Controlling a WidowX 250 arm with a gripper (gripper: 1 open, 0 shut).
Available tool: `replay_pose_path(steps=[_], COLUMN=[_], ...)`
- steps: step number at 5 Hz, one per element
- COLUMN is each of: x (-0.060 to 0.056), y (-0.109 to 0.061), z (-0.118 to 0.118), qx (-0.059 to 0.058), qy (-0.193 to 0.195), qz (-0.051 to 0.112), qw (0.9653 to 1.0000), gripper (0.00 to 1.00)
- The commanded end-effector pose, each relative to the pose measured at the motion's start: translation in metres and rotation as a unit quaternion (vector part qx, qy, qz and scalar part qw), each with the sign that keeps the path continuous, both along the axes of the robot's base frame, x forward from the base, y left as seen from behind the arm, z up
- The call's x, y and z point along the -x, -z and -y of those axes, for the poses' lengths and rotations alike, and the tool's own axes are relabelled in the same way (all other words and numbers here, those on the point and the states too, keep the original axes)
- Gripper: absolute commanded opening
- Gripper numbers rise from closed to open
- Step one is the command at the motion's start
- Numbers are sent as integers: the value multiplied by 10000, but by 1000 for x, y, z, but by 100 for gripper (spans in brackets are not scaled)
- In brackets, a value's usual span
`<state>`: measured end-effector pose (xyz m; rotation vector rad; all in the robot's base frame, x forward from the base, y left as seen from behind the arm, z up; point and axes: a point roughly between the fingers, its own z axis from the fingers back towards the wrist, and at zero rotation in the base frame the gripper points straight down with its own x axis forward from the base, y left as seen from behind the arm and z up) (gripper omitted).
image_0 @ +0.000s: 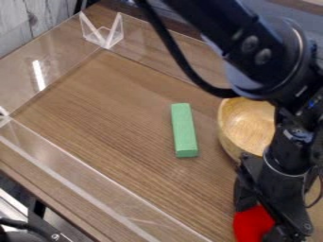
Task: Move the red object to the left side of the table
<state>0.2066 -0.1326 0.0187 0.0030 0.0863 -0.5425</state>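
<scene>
The red object (254, 222) lies on the table (113, 123) at the bottom right, near the front edge. My gripper (267, 214) points straight down over it, open, with one black finger (244, 193) to the left of the red object and the other on its right. Much of the red object is hidden by the gripper body. Whether the fingers touch it I cannot tell.
A green rectangular block (186, 129) lies in the middle of the table. A wooden bowl (246, 123) stands at the right, just behind the gripper. Low clear acrylic walls (57, 57) edge the table, and a small clear stand (101, 30) sits at the back left.
</scene>
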Motion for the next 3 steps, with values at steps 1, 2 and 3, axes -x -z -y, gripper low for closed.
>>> replay_pose_path(steps=[1,2,3], x=[-6,-8,-9], y=[9,14,18], z=[-6,-8,-10], qx=[17,40,62], qy=[-94,-138,-183], qz=[13,16,15], qw=[10000,9999,9998], gripper=[100,100,100])
